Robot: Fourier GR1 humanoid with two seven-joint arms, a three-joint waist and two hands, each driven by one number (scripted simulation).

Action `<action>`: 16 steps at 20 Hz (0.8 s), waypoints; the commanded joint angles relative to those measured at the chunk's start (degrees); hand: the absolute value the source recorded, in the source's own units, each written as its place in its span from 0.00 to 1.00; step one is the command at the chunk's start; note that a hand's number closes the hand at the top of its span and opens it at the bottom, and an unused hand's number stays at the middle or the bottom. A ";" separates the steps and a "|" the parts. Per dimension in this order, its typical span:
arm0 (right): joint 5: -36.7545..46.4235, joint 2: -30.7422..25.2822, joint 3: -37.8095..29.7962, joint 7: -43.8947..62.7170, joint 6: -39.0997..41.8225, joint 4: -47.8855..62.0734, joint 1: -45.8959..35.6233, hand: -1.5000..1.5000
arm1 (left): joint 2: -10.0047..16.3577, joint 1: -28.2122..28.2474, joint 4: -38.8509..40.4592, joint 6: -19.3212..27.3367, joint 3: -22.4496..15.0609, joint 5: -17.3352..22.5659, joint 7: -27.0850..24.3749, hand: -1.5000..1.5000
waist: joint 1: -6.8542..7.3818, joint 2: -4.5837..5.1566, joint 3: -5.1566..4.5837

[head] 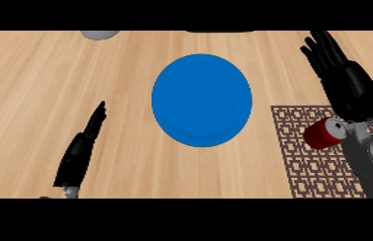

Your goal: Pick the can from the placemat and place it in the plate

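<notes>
Head view: red can (324,132) tilted on placemat (313,166), far-left corner, right of blue plate (202,100). Right robot hand (346,84) beyond can, fingers straight, holding nothing. Left robot hand (82,146) straight-fingered, empty, near-left on surface (73,77).

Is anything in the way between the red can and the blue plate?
No, nothing visible. Between the can on the placemat and the plate there is only bare wooden counter. The right hand is open, right beside the can.
</notes>
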 commanded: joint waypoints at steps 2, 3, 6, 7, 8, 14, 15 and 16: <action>-3.22 0.84 3.94 -3.71 10.62 -3.45 0.51 1.00 | 2.77 -1.78 -4.43 -1.88 3.68 1.61 -0.36 0.50 | 0.13 0.78 -1.05; -1.04 2.89 9.42 -5.69 12.98 -3.86 0.24 1.00 | 4.10 -6.93 -3.99 -3.04 6.28 2.96 1.06 0.50 | 0.44 0.99 -1.01; -2.53 3.55 16.84 -7.88 23.37 -7.43 -2.69 1.00 | 4.11 -11.14 -6.47 -4.23 7.74 4.71 0.13 0.50 | 2.02 0.97 -1.00; 17.94 -12.85 13.42 -4.00 16.32 -6.64 -6.36 1.00 | 2.75 -7.87 -4.74 -3.37 5.18 3.57 0.74 0.50 | -0.75 -1.80 -3.00; 22.88 -14.42 15.66 -4.59 16.11 -6.21 -5.70 1.00 | 2.55 -8.78 -5.38 -3.34 5.75 4.09 0.62 0.50 | -0.69 -0.68 -2.10; 22.50 1.63 18.97 -24.66 2.46 -0.48 16.66 0.00 | 4.71 -11.52 -5.37 -7.26 11.26 9.39 2.11 0.50 | -1.30 1.14 -0.96; 22.96 3.84 18.56 -28.58 1.06 2.94 15.96 0.00 | 6.48 -14.37 -4.60 -9.42 13.19 11.24 3.41 0.50 | -0.94 1.33 -0.94; 18.25 0.01 14.39 -33.54 4.52 1.69 19.14 0.00 | 5.12 -10.04 -7.75 -7.43 10.66 8.79 3.17 0.50 | -0.88 0.97 -0.95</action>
